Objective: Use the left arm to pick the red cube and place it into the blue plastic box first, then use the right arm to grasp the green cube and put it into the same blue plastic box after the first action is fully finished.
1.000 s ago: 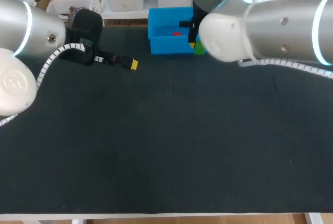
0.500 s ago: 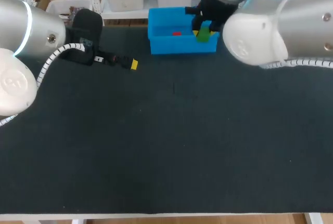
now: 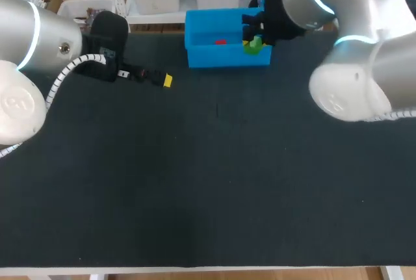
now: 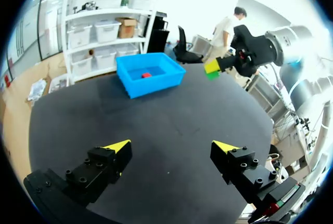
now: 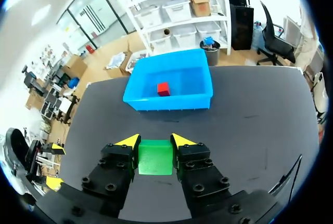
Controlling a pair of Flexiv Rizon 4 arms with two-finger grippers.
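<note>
Pinching green cube (image 5: pixel 155 159), right end effector (image 5: pixel 155 141)

Your left hand (image 4: pixel 174 148) hangs low at the far left, its fingers spread wide apart. Your right arm (image 3: pixel 351 78) comes in from the right, and your right hand (image 5: pixel 155 142) grips the green cube (image 5: pixel 155 157) from both sides.

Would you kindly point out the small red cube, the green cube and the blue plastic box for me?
small red cube (image 5: pixel 163 89), right wrist view, on its front face.
green cube (image 5: pixel 155 157), right wrist view, on its upper face.
blue plastic box (image 5: pixel 171 102), right wrist view, on its near outer wall.
</note>
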